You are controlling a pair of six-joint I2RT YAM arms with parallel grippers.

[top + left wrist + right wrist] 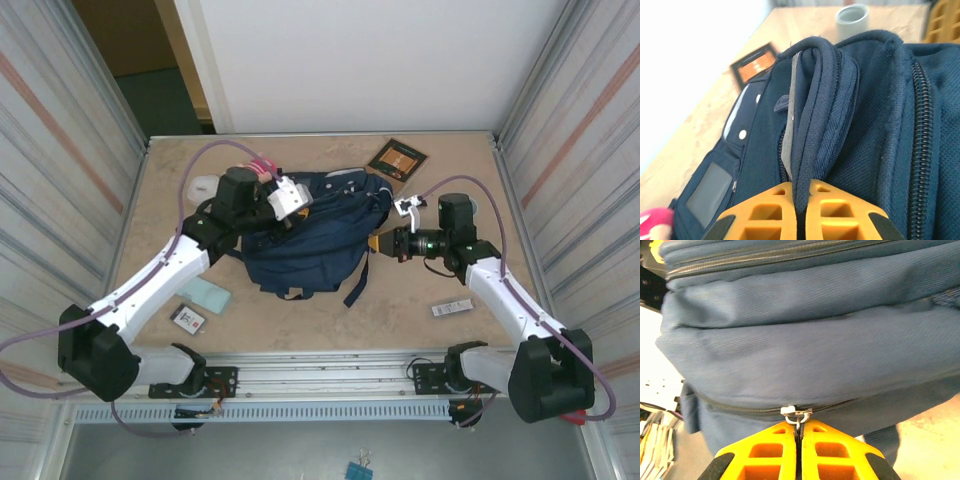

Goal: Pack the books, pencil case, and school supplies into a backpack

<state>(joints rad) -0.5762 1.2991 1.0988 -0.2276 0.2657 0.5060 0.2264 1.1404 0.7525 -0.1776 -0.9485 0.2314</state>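
Note:
The navy backpack (310, 240) lies in the middle of the table. My left gripper (293, 214) is at its top left, and in the left wrist view this gripper (801, 187) is shut on the fabric edge of the backpack's zipped opening (807, 125). My right gripper (376, 243) is at the bag's right side; in the right wrist view it (799, 424) is shut on a metal zipper pull (797, 414). The brown book (397, 158) lies behind the bag. A teal pad (205, 294), a black-and-white pack (188, 318) and a white-and-black bar (452, 308) lie near the front. The pencil case is hidden or out of view.
A grey cup (852, 17) stands on the table beyond the bag. A white rounded box (203, 187) sits at the back left beside my left arm, and something pink (262, 166) shows behind that wrist. Walls close in the table on both sides.

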